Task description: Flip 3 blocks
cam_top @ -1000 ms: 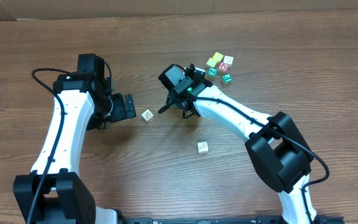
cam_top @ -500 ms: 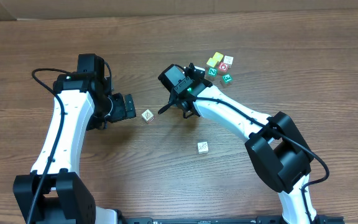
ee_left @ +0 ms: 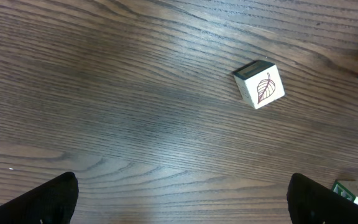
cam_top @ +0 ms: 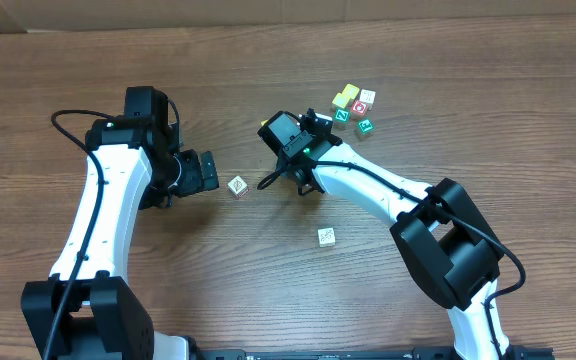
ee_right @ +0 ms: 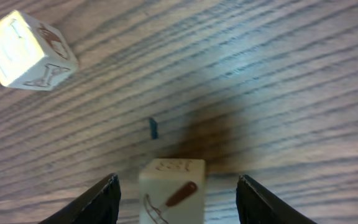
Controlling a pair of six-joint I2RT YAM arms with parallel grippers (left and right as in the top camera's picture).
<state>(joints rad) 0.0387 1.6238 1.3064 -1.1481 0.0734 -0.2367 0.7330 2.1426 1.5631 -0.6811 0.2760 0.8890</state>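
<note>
A cream block with a hammer drawing stands on the table between my right gripper's fingers. There is a gap on each side of it, so the jaws are open and not touching it. In the overhead view this gripper sits mid-table and the block under it is hidden. A second cream block lies farther off, and I also see a block nearer the front. A leaf-marked block lies ahead of my left gripper, which is wide open and empty. The leaf block is just right of the left gripper.
A cluster of yellow, red and green letter cubes lies behind the right gripper. The wooden table stretches around both arms. A brown cardboard wall runs along the far edge.
The right gripper has moved slightly lower, and its jaws have narrowed a little around the hammer block. The left arm and the leaf block have not moved.
</note>
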